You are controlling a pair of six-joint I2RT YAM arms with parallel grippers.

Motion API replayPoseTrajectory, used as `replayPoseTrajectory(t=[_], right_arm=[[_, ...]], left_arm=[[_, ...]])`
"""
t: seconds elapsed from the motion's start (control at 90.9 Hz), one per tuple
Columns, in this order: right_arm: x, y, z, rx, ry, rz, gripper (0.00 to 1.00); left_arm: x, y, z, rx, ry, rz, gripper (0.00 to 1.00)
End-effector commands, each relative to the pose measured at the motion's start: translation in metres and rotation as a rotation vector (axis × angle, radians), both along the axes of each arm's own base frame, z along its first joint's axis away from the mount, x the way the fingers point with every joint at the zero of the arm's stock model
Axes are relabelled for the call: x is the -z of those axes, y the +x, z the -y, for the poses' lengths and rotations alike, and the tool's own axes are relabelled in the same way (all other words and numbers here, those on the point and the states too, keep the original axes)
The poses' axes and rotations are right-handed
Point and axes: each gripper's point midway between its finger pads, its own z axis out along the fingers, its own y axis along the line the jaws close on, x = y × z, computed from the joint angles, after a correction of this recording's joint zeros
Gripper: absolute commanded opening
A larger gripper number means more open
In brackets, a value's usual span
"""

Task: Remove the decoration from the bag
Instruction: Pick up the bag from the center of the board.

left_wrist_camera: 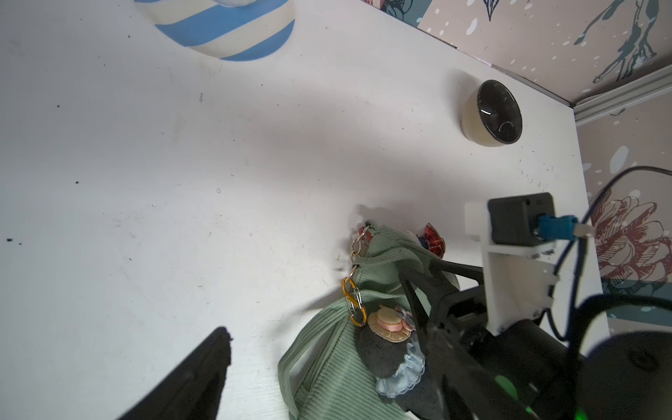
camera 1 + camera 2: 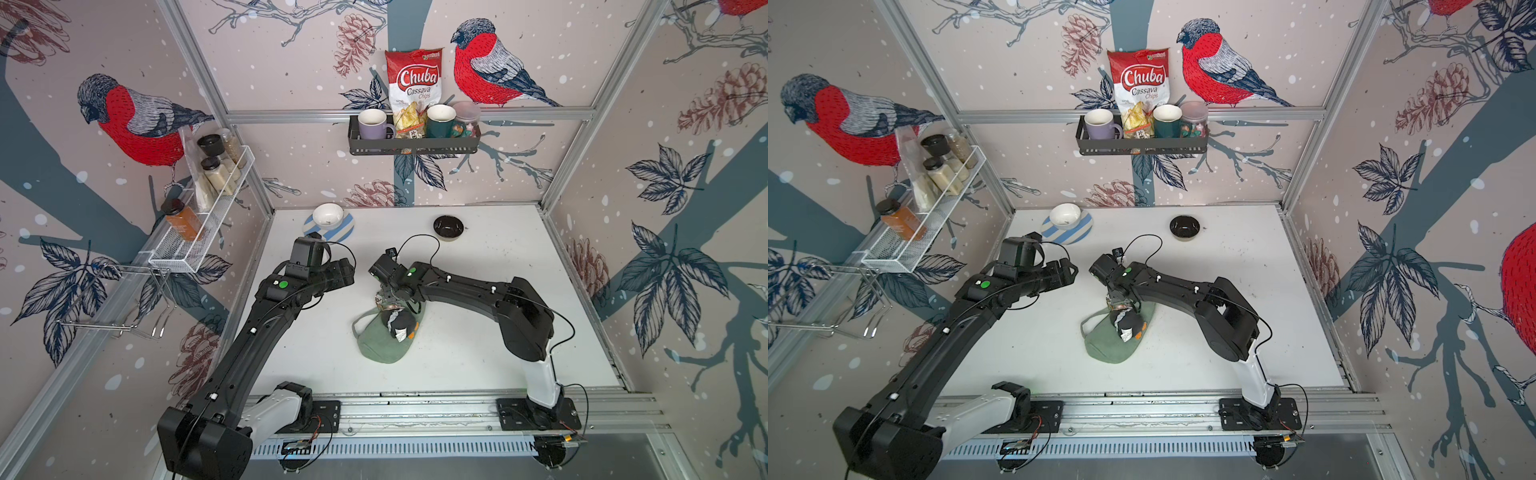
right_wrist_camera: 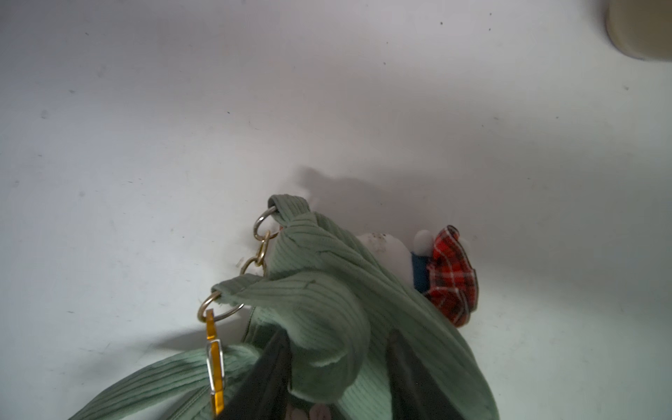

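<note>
Bag (image 2: 380, 345), sage-green ribbed cloth, lay near the middle of the white table (image 2: 498, 291), below the right arm's wrist, seen in both top views (image 2: 1108, 347); its strap (image 2: 358, 328) looped out toward the left arm's side. Dark plush toy (image 2: 397, 322) rested on top of the bag, wearing a straw hat (image 1: 389, 323) and a pale blue frill. Yellow clip (image 3: 214, 367) hung from a metal ring (image 3: 218, 309) threaded through a cloth loop at the bag's end; a short chain of rings (image 3: 262, 247) ran on to a second loop; in the left wrist view the clip lay just beside the hat. Second toy in a red plaid skirt (image 3: 451, 276) lay beside that same end, partly hidden behind the cloth. Right gripper (image 3: 338, 332) stood over the ringed end, jaws at a narrow gap, one finger (image 3: 269, 363) on either side of a bunched fold of the bag; whether the fold was truly pinched could not be told, the tips being half hidden. Left gripper (image 2: 351, 272) hung above bare table, well apart from the bag, jaws wide, holding nothing. Striped plate (image 2: 345, 235) carrying a white bowl (image 2: 328, 214) sat at the back; black bowl (image 2: 448, 227) sat apart from it along the back; wall shelf (image 2: 415, 145) held two mugs and a chip packet; wire rack (image 2: 199, 232) held jars.
</note>
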Motion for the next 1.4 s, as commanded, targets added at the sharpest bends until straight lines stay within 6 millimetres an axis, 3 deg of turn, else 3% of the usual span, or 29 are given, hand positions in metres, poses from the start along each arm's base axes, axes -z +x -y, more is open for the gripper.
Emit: replayPoseTrajectory(t=[0.0,0.11,0.198,0.319,0.539,0.737,0.836,1.012,1.199,1.386], right_arm=[[0.001,0.001,0.005,0.030,-0.035,0.009,0.38],[0.011,0.001,0.007,0.037,-0.059,-0.020,0.36],[0.011,0.000,0.006,0.035,-0.064,-0.036,0.17],[-0.012,0.001,0.003,0.031,-0.029,-0.013,0.04],[-0.079,0.000,0.003,0.009,0.106,0.030,0.01],[-0.137,-0.006,0.013,-0.016,0.256,0.037,0.01],[-0.167,-0.011,0.019,-0.038,0.331,0.047,0.01],[-0.218,-0.022,0.029,-0.093,0.482,0.072,0.02],[-0.256,-0.033,0.046,-0.117,0.619,0.107,0.04],[-0.281,-0.047,0.061,-0.154,0.757,0.123,0.07]], left_arm=[[0.003,-0.004,0.003,0.027,-0.012,-0.019,0.88],[0.002,-0.003,0.007,0.042,-0.028,-0.016,0.90],[0.000,-0.004,0.008,0.047,-0.032,-0.006,0.92],[-0.003,-0.005,0.007,0.049,-0.027,0.004,0.94],[-0.014,-0.007,0.010,0.078,-0.042,0.044,0.95],[-0.041,-0.012,0.034,0.180,-0.162,0.132,0.95],[-0.058,-0.018,0.054,0.260,-0.239,0.147,0.95],[-0.088,-0.040,0.093,0.427,-0.227,0.235,0.95],[-0.107,-0.055,0.115,0.520,-0.227,0.357,0.91],[-0.107,-0.048,0.130,0.539,-0.304,0.405,0.75]])
